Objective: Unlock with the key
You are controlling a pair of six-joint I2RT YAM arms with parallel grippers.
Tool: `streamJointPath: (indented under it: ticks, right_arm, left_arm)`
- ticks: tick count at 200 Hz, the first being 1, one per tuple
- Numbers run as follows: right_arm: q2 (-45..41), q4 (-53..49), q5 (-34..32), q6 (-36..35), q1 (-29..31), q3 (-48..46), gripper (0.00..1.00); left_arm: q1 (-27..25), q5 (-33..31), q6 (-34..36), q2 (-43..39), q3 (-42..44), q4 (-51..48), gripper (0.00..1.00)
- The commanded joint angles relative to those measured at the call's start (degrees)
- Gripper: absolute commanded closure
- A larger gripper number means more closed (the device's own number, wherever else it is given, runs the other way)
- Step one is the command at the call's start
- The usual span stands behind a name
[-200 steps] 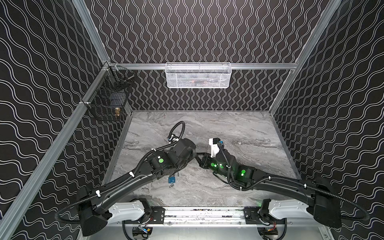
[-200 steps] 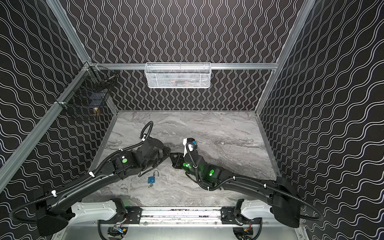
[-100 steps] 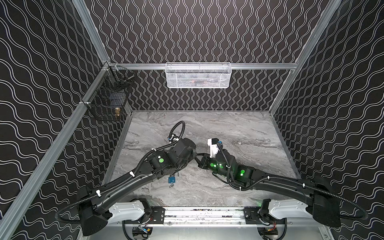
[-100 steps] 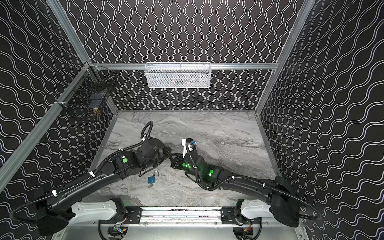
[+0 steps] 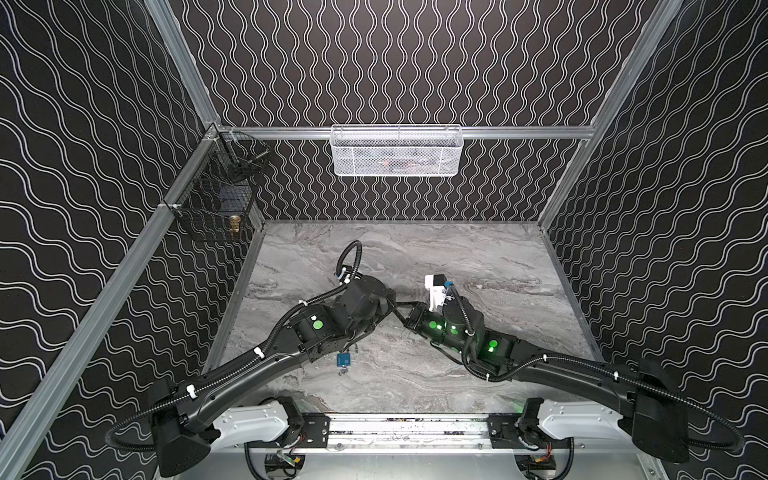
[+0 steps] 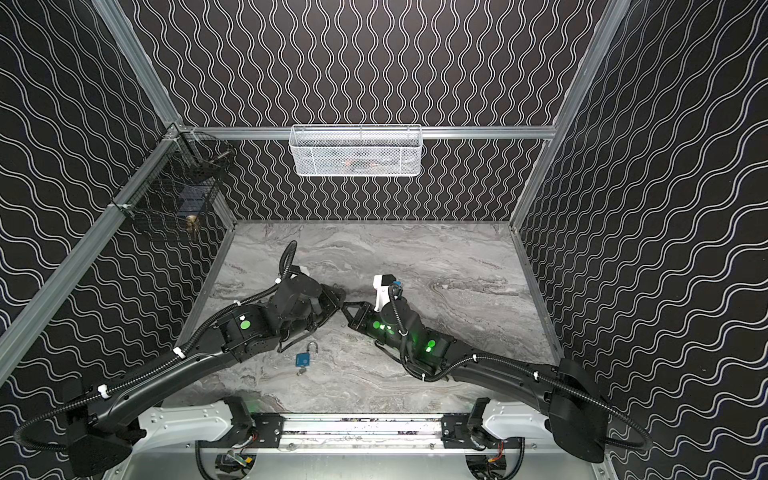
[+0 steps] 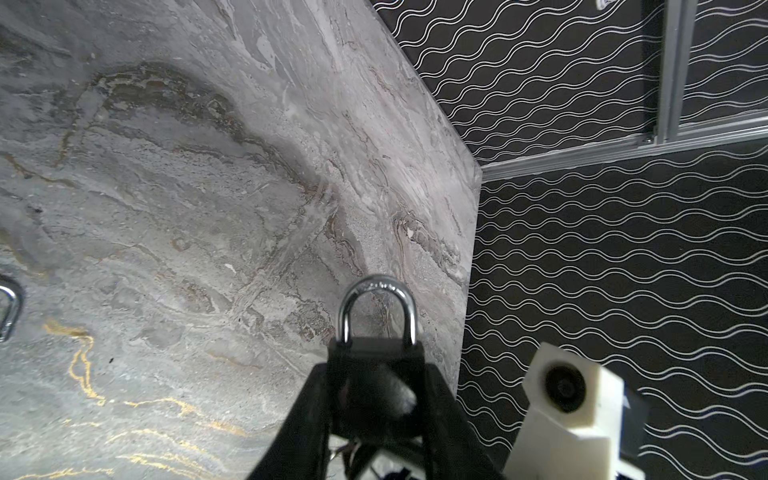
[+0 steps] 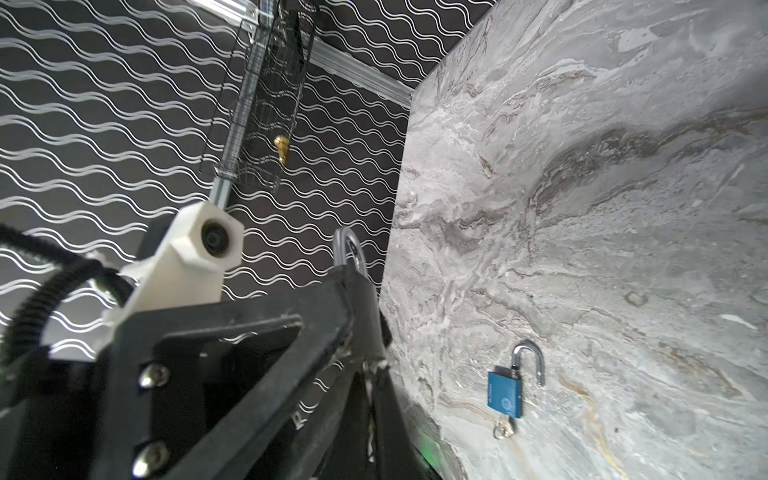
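Both arms reach in high over the gray marble table [image 5: 457, 257] and meet near the middle. The left arm starts at the near left corner, goes up and in, and bends at the wrist so that its tip points to the right. The right arm comes from the near right corner and points to the left. In both top views the two tips are nose to nose, touching or almost touching.

The left gripper [image 7: 376, 374] is squeezing a black padlock [image 7: 376, 349] by its two sides. In the left wrist view the silver loop on top of the lock sticks out past the fingers [image 7: 320, 386], and the loop is pushed in. The lock is up off the table.

The right gripper [image 6: 348, 311] is pinched tight, with its tip right at the black padlock. I cannot see if there is a key between its fingers, because the left gripper hides that spot.

A blue padlock [image 8: 505, 392] lies flat on the table, near the front and just under the left arm. Its loop is popped open. A small key [image 8: 503, 428] sticks out of its bottom end.

A white mesh basket [image 5: 397, 151] hangs on the back wall. A black wire cage [image 5: 216, 195] hangs in the far left corner.
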State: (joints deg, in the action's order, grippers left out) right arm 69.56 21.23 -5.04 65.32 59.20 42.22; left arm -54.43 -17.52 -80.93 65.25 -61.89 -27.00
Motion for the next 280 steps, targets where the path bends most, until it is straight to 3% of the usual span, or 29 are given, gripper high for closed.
streamJointPath:
  ticks: [1,83,128,216,236,280]
  right_arm:
    - [-0.3,10.0,0.9,3.4,-0.1,-0.2,1.00]
    - [-0.4,16.8,0.3,5.6,0.0,-2.1,1.00]
    - [-1.0,10.5,-0.8,1.2,0.0,-0.3,1.00]
    - [-2.2,1.9,-1.3,-8.5,0.0,2.0,0.74]
    - [-4.0,-5.1,-2.6,-11.3,0.2,3.7,0.71]
    - [-10.7,-12.1,-4.9,-15.9,-0.1,1.6,0.59]
  left_arm:
    - [-0.6,6.0,-2.0,-0.1,0.5,5.2,1.00]
    - [-0.7,6.1,-3.4,-1.0,1.3,8.0,1.00]
    - [-0.7,3.4,0.7,-0.7,-1.3,3.3,1.00]
    - [-0.1,-5.8,10.2,0.0,-5.8,-5.4,0.99]
    - [0.5,-8.0,11.3,-0.3,-6.1,-6.4,0.99]
    - [1.7,-9.4,22.1,-4.3,-3.8,-3.8,0.99]
